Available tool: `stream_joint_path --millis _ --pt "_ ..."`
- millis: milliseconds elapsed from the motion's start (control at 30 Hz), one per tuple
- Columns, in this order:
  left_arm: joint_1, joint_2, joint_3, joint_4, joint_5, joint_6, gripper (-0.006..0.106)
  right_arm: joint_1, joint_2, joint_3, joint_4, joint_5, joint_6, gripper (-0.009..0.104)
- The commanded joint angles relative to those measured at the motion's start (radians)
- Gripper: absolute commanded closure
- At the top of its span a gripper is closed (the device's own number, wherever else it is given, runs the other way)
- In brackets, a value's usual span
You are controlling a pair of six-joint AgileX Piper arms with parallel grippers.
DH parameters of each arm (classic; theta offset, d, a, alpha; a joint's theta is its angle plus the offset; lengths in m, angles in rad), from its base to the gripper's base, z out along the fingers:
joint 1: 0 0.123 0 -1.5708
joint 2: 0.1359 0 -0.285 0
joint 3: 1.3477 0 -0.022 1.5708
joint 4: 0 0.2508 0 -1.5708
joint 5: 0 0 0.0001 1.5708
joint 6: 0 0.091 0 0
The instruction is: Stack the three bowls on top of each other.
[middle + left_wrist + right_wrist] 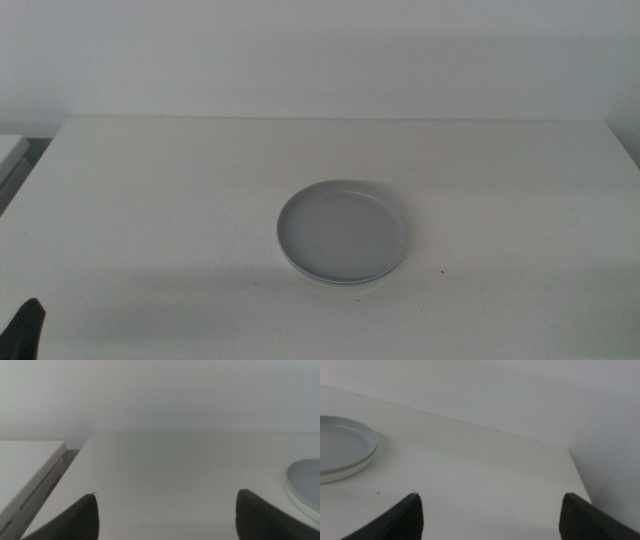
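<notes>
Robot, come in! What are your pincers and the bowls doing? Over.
Left pincer open, empty. Right pincer open, empty. Bowls stacked mid-table, grey-blue on top.

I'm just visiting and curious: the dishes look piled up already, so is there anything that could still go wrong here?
Not much, I think. The stack of bowls sits mid-table with the grey-blue bowl on top, but a rim peeks out on one side, so it may be slightly off-centre and could shift if nudged. The left gripper and right gripper both wait apart from it, jaws open; a careless sweep from either could clip the stack.
</notes>
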Motion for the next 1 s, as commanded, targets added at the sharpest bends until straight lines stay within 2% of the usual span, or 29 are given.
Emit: stream_joint_path --millis 0,100,267,500,533,600,667,733,800,867,967 --pt "-0.007 -0.009 0.006 -0.010 -0.017 -0.007 0.007 -0.007 -0.028 0.030 -0.015 -0.014 -0.011 0.002" --pt "-0.007 -0.009 0.006 0.005 -0.007 -0.007 0.007 -0.007 -0.028 0.037 -0.012 -0.016 -0.011 0.002" --pt "-0.007 -0.009 0.006 0.005 -0.013 -0.007 0.007 -0.007 -0.028 0.039 0.038 -0.018 -0.011 0.002" --pt "-0.007 -0.009 0.006 0.005 -0.013 -0.007 0.007 -0.007 -0.028 0.043 0.033 -0.032 -0.006 0.002" --pt "-0.007 -0.009 0.006 0.005 -0.013 -0.007 0.007 -0.008 -0.028 0.043 0.012 -0.073 -0.006 0.002" --pt "-0.007 -0.009 0.006 0.005 -0.013 -0.007 0.007 -0.009 -0.028 0.043 0.012 -0.133 0.003 0.002" --pt "-0.007 -0.009 0.006 0.005 -0.013 -0.007 0.007 -0.009 -0.028 0.043 0.004 -0.175 0.121 0.002" --pt "-0.007 -0.009 0.006 0.008 -0.013 -0.007 0.007 -0.009 -0.028 0.043 -0.080 -0.197 0.279 0.002" --pt "-0.007 -0.009 0.006 0.008 -0.013 -0.007 0.007 -0.009 -0.028 0.043 -0.260 -0.190 0.465 0.002" --pt "-0.007 -0.009 0.006 0.008 -0.013 -0.007 0.007 -0.009 -0.028 0.043 -0.366 -0.161 0.605 0.002" --pt "-0.007 -0.009 0.006 0.012 -0.013 -0.007 0.007 -0.009 -0.028 0.043 -0.382 -0.163 0.612 0.002"
